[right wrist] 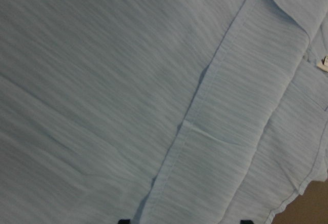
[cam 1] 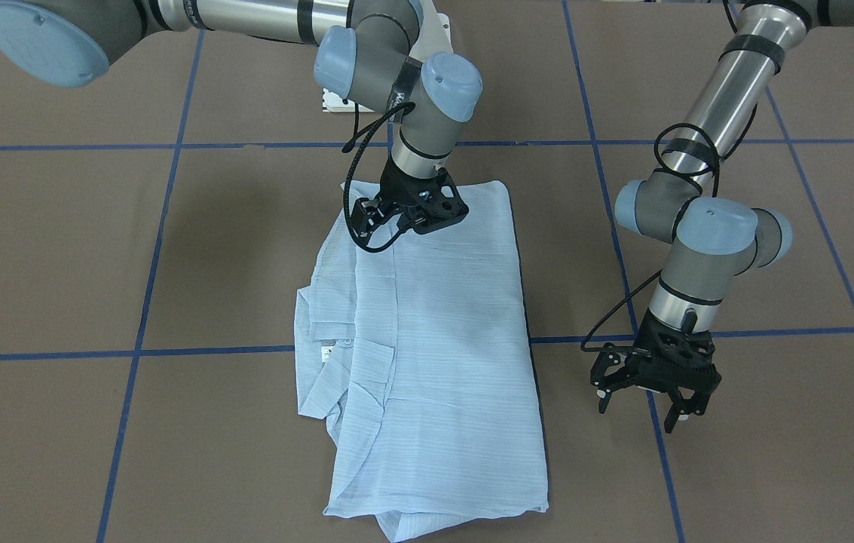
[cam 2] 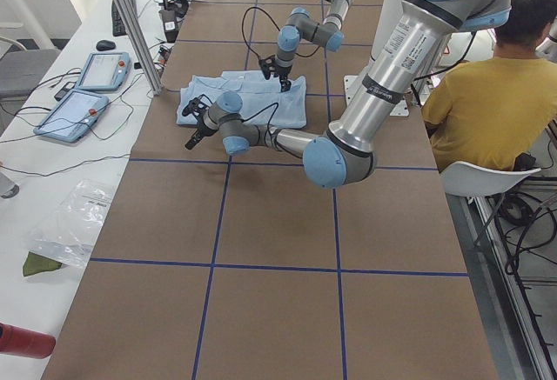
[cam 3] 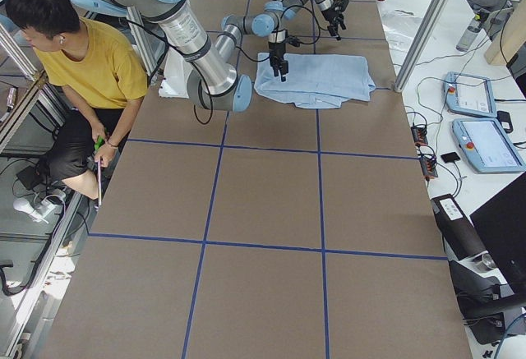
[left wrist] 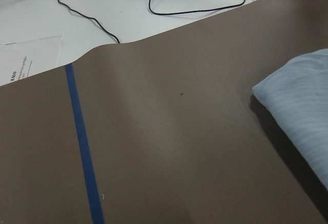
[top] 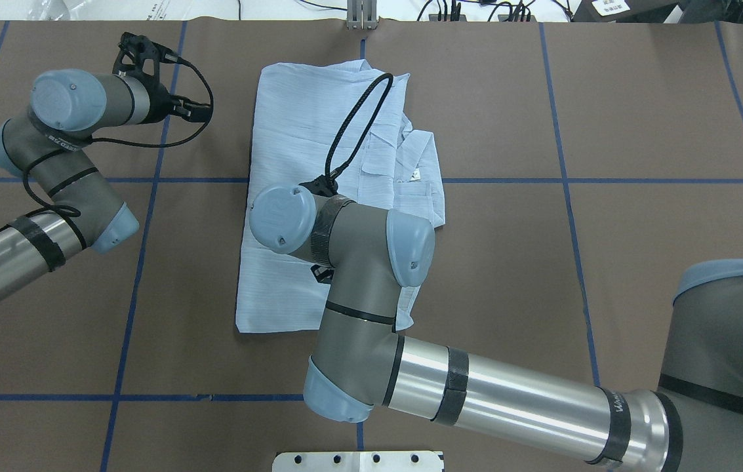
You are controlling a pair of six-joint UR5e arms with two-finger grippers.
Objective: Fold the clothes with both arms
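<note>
The pale blue striped shirt (cam 1: 434, 339) lies folded into a long rectangle mid-table, collar and white label (cam 1: 326, 354) on one side. It also shows in the overhead view (top: 305, 131). My right gripper (cam 1: 415, 222) hangs low over the shirt's end nearest the robot. Its wrist view shows only cloth (right wrist: 128, 80) with two black fingertips (right wrist: 123, 220) apart at the bottom edge: open. My left gripper (cam 1: 645, 407) is open and empty, off the shirt beside its far end, above bare brown table. Its wrist view shows a corner of the shirt (left wrist: 302, 96).
Blue tape lines (cam 1: 208, 351) cross the brown table cover. The white pedestal base (top: 358, 461) is at the robot's edge. A person in yellow (cam 2: 487, 110) sits beside the robot. Tablets (cam 3: 477, 96) and cables lie on the white bench beyond the table's far edge.
</note>
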